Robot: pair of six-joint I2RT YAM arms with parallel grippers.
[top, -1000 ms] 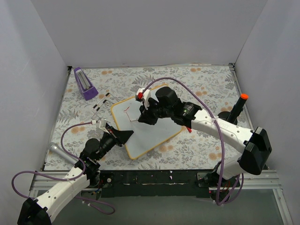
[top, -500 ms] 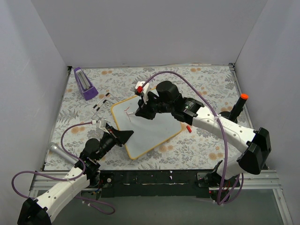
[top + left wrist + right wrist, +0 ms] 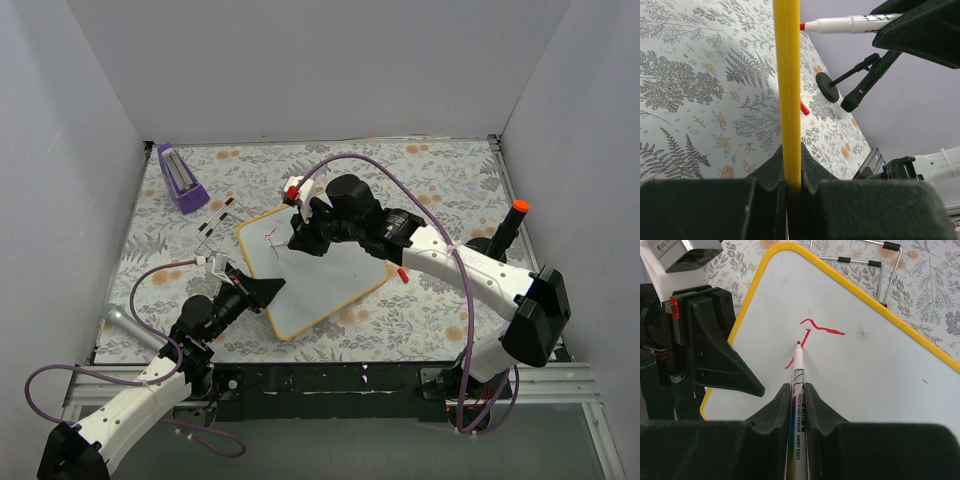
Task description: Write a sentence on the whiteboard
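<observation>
Pinching the marker (image 3: 799, 367), my right gripper (image 3: 798, 390) has its fingers pressed tight on the barrel, with the red tip aimed away from me and down at the whiteboard (image 3: 875, 390). The board is held up off the desk (image 3: 440, 180), turned on a diagonal. The tip sits near its far-left corner, on the slanted stem of the first red strokes of the sentence (image 3: 815, 331). It looks to be touching the surface, though I cannot be sure. Bare white runs from the tip toward the board's right end, along its long axis, so I judge the line must go that way. My left gripper (image 3: 790, 170) is clamped on the board's near-left edge, steadying it. Only the right arm is over the writing.
</observation>
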